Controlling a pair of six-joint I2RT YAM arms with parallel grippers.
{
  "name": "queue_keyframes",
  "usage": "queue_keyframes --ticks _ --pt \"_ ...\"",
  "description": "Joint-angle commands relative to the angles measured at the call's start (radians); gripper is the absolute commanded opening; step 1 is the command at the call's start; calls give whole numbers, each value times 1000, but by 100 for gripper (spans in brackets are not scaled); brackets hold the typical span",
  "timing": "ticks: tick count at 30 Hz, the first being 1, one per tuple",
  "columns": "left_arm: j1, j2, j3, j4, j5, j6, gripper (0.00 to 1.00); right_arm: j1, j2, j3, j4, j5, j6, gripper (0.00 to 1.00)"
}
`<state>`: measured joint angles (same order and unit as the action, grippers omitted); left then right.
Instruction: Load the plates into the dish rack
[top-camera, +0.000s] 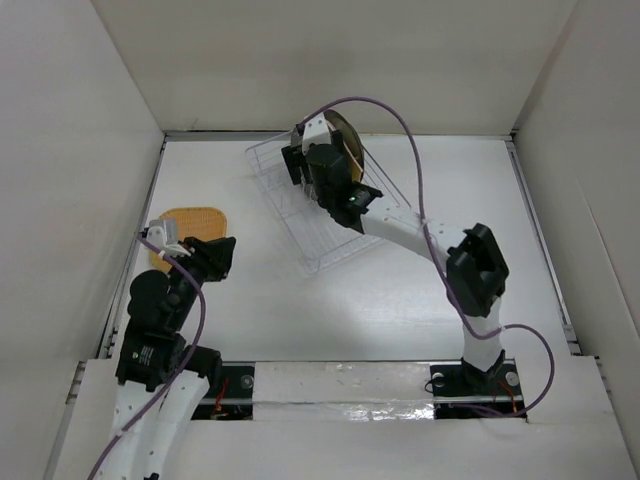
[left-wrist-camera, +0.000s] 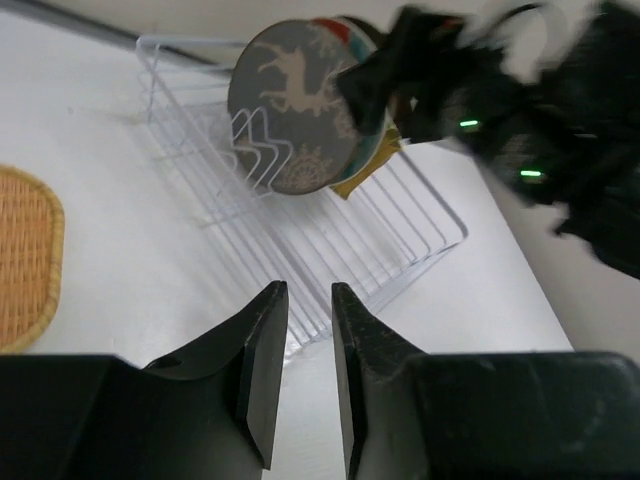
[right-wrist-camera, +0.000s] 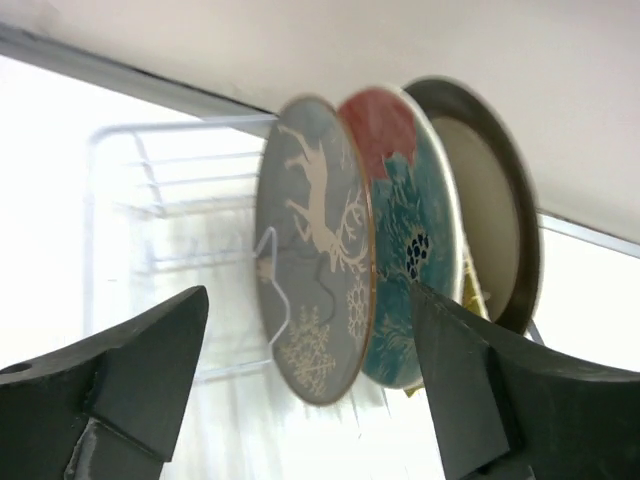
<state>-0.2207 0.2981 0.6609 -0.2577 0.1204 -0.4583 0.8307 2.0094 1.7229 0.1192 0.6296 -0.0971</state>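
1. At the far end of the dish rack (top-camera: 320, 225), three round plates stand on their edges, side by side between the prongs.
2. The grey plate (right-wrist-camera: 310, 260) with a cream deer on it is at the front of the row. The red and blue-green plate (right-wrist-camera: 400, 240) is close behind it. The shiny brown-grey plate (right-wrist-camera: 495, 220) is at the back.
3. Low down in the rack, between the back two of these three, a small bit of a yellow woven plate (right-wrist-camera: 470, 295) peeks out.
4. The right gripper (right-wrist-camera: 308, 300) is right by the plates in the rack. Its two fingers are spread wide apart and hold nothing.
5. Left of the rack and well apart from it, an orange woven plate (top-camera: 192, 225) lies flat on the white table (top-camera: 300, 320).
6. The left gripper (left-wrist-camera: 308, 300) is near that orange plate and points toward the rack. Only a thin gap shows between its fingers, and nothing is in the gap.
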Motion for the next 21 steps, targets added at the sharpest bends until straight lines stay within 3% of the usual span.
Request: queue_keyframes --ticks 1,3,4,5,6,7,10,13,15,17,19,21 --pt "6 116 9 40 -74 -72 19 33 -216 -52 23 -97 106 89" --pt "6 191 -9 64 -87 -156 4 48 -285 -153 26 -120 167 89" --pt "6 211 -21 98 -99 -193 0 57 -361 -199 36 -136 183 84" --pt "6 225 -56 119 -110 -227 0 80 -400 -245 57 -148 227 71" --pt "6 243 -78 164 -167 -294 0 94 -443 -350 75 -156 253 24" --pt "6 251 -96 181 -197 -328 0 110 -484 -409 98 -162 275 2" --pt "6 297 -145 184 -332 -434 2 175 -644 -626 187 -203 368 0" --pt "6 349 -162 134 -455 -509 32 255 -745 -773 215 -202 425 1" --pt "37 363 -171 124 -491 -554 49 301 -796 -819 195 -197 447 10" --pt "61 368 -185 141 -502 -578 60 312 -828 -877 186 -200 461 27" --pt "118 398 -201 143 -502 -594 62 326 -869 -905 183 -243 467 46" --pt "223 455 -231 166 -454 -592 62 337 -891 -924 163 -267 465 53"
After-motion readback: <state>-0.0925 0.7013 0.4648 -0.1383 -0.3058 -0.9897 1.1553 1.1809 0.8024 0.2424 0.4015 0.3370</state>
